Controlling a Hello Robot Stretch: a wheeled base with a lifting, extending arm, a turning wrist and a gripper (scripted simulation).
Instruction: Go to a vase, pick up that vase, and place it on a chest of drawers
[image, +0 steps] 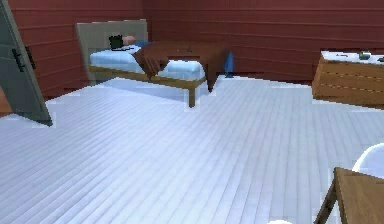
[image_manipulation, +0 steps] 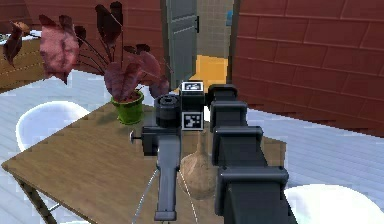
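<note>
A tan thing (image_manipulation: 199, 170) with a narrow neck and a wider base, shaped like a vase, stands on the wooden table (image_manipulation: 80, 160) in the arm side view. It sits between the dark arm (image_manipulation: 250, 170) and the gripper (image_manipulation: 167, 204). The gripper's dark body lies over the tabletop, so I cannot tell whether it holds anything. A wooden chest of drawers (image: 349, 80) stands by the red wall at the forward view's right, with small items on top. Blue bedding hangs down at the far side of the bed.
A bed (image: 150, 62) with a brown blanket sits at the far wall. A grey door (image: 20, 70) leans at the left. A red-leaved plant in a green pot (image_manipulation: 128, 106) stands on the table. White chairs (image_manipulation: 45, 120) (image_manipulation: 330, 205) flank it. Pale plank floor (image: 170, 150) spreads ahead.
</note>
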